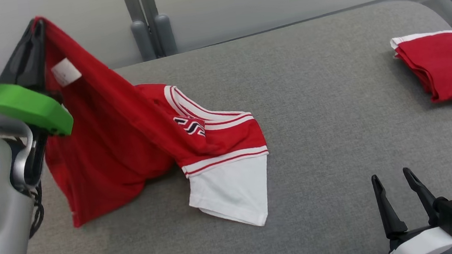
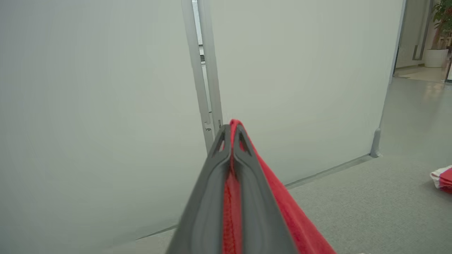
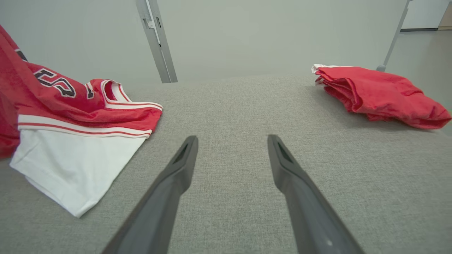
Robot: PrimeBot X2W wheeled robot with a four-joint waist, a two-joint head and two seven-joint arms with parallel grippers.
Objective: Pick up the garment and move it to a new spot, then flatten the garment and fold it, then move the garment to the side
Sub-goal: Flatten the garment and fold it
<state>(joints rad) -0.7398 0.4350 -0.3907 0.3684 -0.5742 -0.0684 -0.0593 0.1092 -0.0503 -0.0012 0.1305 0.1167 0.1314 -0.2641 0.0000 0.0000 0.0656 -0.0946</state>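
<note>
The left gripper (image 1: 38,27), fingers clamped on an edge of the red jersey with white sleeve and striped trim (image 1: 123,135), lifts it half off the grey fabric-covered bench (image 1: 338,130), the right gripper (image 1: 390,174) waiting with fingers wide and empty; flattening, folding and setting aside appear still to come.

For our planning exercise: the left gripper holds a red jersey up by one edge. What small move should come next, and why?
Probably lower the left gripper to lay the held edge down. It is shut on the jersey, and the white sleeve lies on the table, so laying the rest down now would likely help flatten it. The right gripper is open, apart from the jersey.
</note>
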